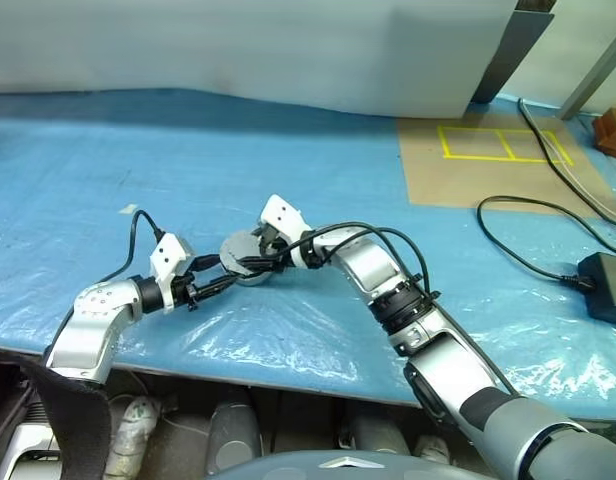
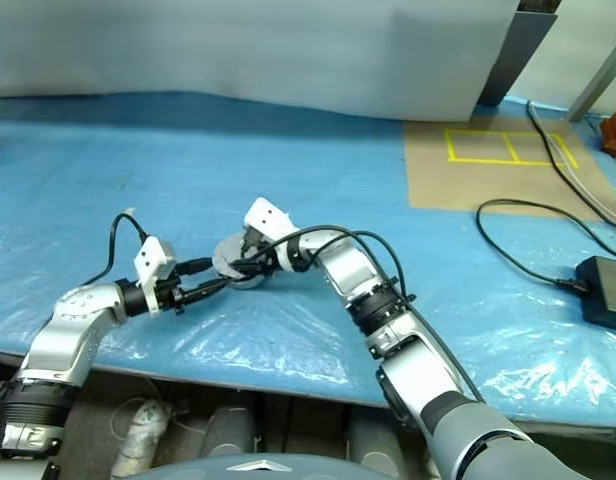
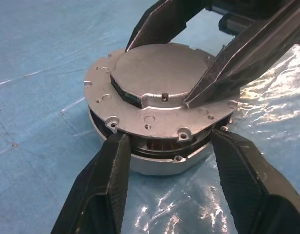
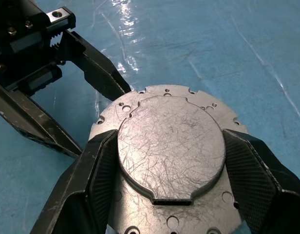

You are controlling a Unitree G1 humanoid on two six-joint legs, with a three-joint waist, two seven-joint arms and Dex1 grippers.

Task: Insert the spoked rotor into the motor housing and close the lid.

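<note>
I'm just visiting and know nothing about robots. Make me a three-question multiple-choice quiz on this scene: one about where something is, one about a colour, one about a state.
1. Where does the lid sit?
A. On top of the motor housing
B. On the brown board with yellow tape
C. Alone, far from both arms

2. What colour is the sheet covering the table?
A. Red
B. Blue
C. White

3. How do the right gripper's fingers stand?
A. Either side of the lid's raised centre
B. Pressed shut on nothing
C. High above the table

Answers:
1. A, the left wrist view shows the pale disc resting over the housing, a dark gap between them.
2. B, blue plastic lies under everything.
3. A, the right wrist view shows a black finger at each side of the raised centre.
</note>
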